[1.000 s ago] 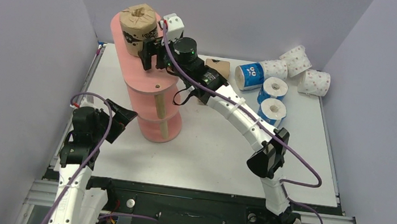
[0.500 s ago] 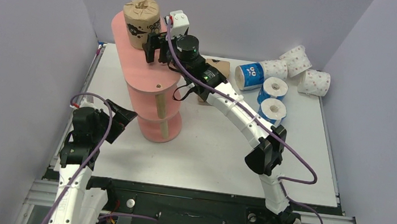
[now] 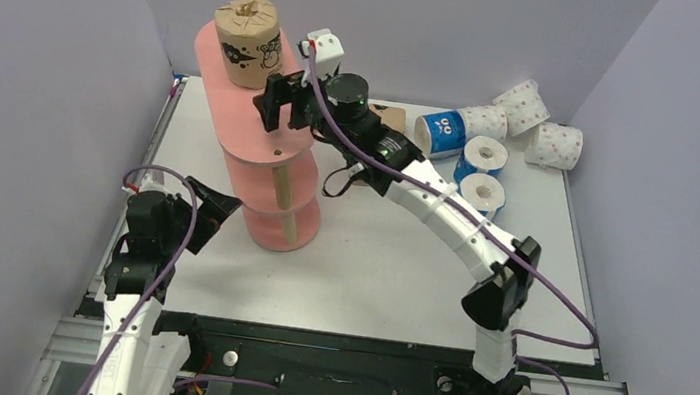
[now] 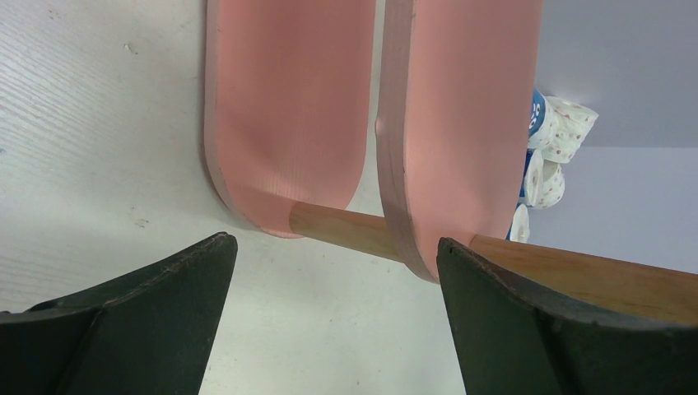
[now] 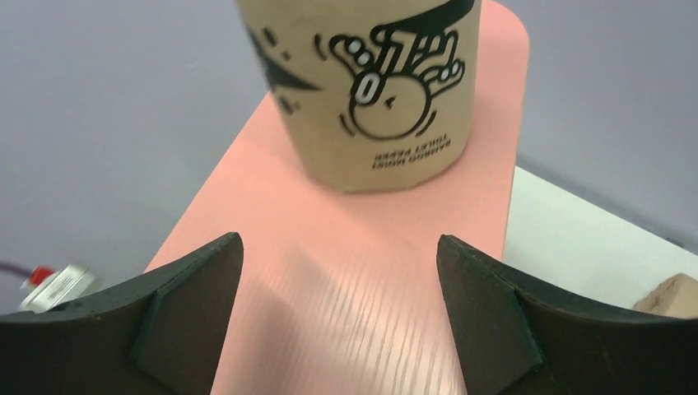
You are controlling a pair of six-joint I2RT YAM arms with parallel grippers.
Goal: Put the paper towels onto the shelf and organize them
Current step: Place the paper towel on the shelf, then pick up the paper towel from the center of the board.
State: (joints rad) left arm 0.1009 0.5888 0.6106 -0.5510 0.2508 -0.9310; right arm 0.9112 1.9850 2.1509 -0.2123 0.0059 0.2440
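Note:
A brown roll with black print [image 3: 244, 41] [image 5: 370, 82] stands upright at the far end of the top board of the salmon-pink shelf [image 3: 231, 118] [image 5: 354, 271]. My right gripper [image 3: 276, 104] [image 5: 339, 271] hovers open over that board, just right of the roll and apart from it, with nothing between its fingers. Low on the left, my left gripper [image 3: 216, 209] [image 4: 337, 263] is open and empty, facing the shelf's lower boards [image 4: 288, 107] and a wooden post [image 4: 346, 230]. Three blue rolls [image 3: 440, 133] and three white pink-dotted rolls [image 3: 522, 103] lie at the table's back right.
Another brown roll [image 3: 388, 117] lies on the table, partly hidden behind my right arm. The blue rolls [image 3: 483, 155] [image 3: 480, 193] and dotted rolls [image 3: 554, 145] crowd the back right corner. Lilac walls close in on three sides.
My right gripper has drawn back from the brown roll to the right, opening slightly wider. The roll stays standing on the top board. The left arm has not moved.

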